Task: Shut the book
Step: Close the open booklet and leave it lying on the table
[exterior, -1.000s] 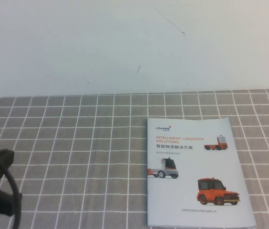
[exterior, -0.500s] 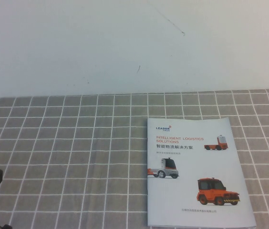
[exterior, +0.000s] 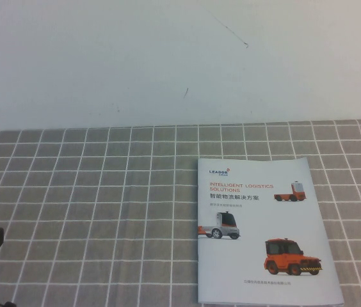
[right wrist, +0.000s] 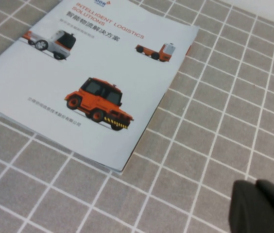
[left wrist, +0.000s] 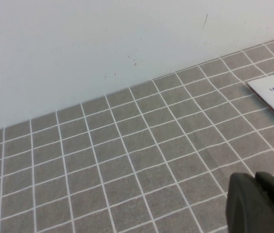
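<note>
**One book, zero pages left to turn**

Plain white wall [exterior: 168, 57] at the back, meeting the counter in a straight line. A few faint scuffs, nothing else in the room to note.

Grey counter [exterior: 91, 192] covered by a checked cloth with thin white lines. Lying flat, no wrinkles visible. Probably gives some grip and a little cushioning under a press.

Book [exterior: 264, 236] flat on the cloth, right of centre and toward the near edge. Front cover up, showing the title and truck pictures. Looks closed already, so task judged done or as good as done.

Thin, with a glossy soft cover: judged light, floppy, slick on top and easy to crease. Spine apparently on the left long edge, free edge on the right. Nothing raised to pinch. If a touch-up is needed, press down on the cover near the free edge rather than grab. Otherwise slide under a right-hand corner and expect the sheets to bend.

Left claw [left wrist: 255, 187] low at the near left corner of the counter, well apart from the book. Pinched together, empty.

Right claw [right wrist: 256, 191] out of the high view, over bare cloth near a corner of the book, not touching it. Also pinched together, nothing held.
</note>
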Controlling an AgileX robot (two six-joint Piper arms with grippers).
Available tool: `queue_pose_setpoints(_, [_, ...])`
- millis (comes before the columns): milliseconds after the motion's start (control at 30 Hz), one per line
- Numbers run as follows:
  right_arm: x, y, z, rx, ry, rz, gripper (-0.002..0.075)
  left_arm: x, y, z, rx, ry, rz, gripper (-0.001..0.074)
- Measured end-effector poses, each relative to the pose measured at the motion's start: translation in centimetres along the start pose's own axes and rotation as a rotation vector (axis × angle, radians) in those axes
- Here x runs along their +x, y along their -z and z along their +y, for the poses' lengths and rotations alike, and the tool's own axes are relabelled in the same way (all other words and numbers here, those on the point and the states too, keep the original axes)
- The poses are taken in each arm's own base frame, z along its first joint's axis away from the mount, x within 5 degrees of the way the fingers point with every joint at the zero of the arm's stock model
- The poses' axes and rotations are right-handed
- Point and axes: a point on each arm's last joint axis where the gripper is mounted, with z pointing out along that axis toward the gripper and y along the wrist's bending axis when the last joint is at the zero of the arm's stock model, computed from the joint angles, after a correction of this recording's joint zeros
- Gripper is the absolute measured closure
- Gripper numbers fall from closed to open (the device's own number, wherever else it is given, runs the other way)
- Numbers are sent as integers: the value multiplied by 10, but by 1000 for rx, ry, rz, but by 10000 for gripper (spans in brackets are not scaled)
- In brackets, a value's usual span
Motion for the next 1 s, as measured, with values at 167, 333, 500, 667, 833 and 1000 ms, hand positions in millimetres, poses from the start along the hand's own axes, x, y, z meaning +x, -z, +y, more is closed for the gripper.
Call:
queue_pose_setpoints(167, [0, 0, 0, -1, 0, 1, 729, 1, 0, 0, 3, 0, 11, 738])
queue_pose_setpoints(333, [0, 0, 0, -1, -1, 1, 729, 2, 0, -1, 6, 0, 26, 738])
queue_pose_setpoints(500, [0, 0, 0, -1, -1, 1, 729, 20, 3, 1, -29, -8, -29, 738])
queue_pose_setpoints(667, [0, 0, 0, -2, -2, 0, 729, 54, 14, 3, -118, -48, -104, 738])
queue_pose_setpoints(833, [0, 0, 0, -2, -2, 0, 729, 93, 18, 2, -174, 13, -119, 738])
queue_pose_setpoints(1000, [0, 0, 0, -2, 0, 0, 729, 106, 23, 2, -203, 64, -66, 738])
